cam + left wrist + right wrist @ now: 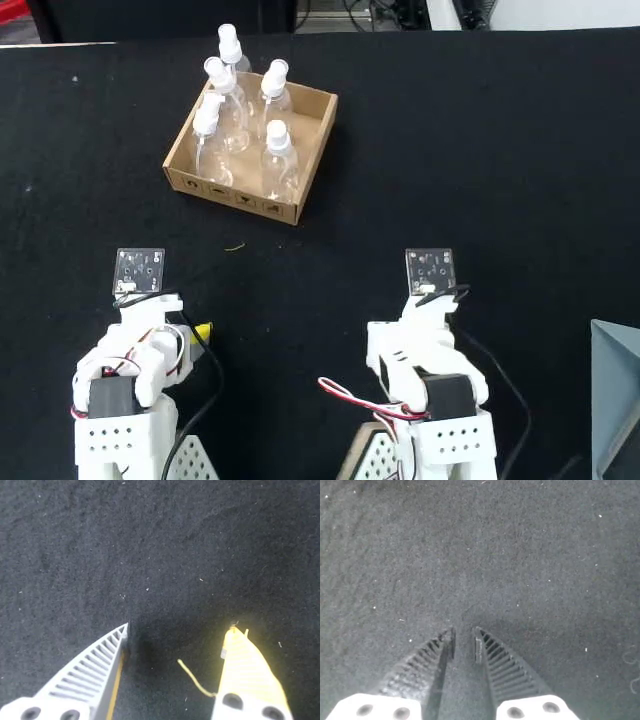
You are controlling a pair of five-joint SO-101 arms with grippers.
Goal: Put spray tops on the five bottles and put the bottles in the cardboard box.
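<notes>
Standing upright in the cardboard box, all five bottles wear white spray tops. They are clear and huddle together: two along the box's near side, two behind them, and one at the far corner. The box sits toward the far left of the black table, turned a little askew.

Well apart from it, at the near edge, both arms are folded back on their bases, the left arm and the right arm side by side. The left pincer is open wide over bare cloth, one finger white and the other yellow, with a thin yellowish thread lying between them. The right pincer is all but closed, only a thin slit between its dark fingers, holding nothing.
</notes>
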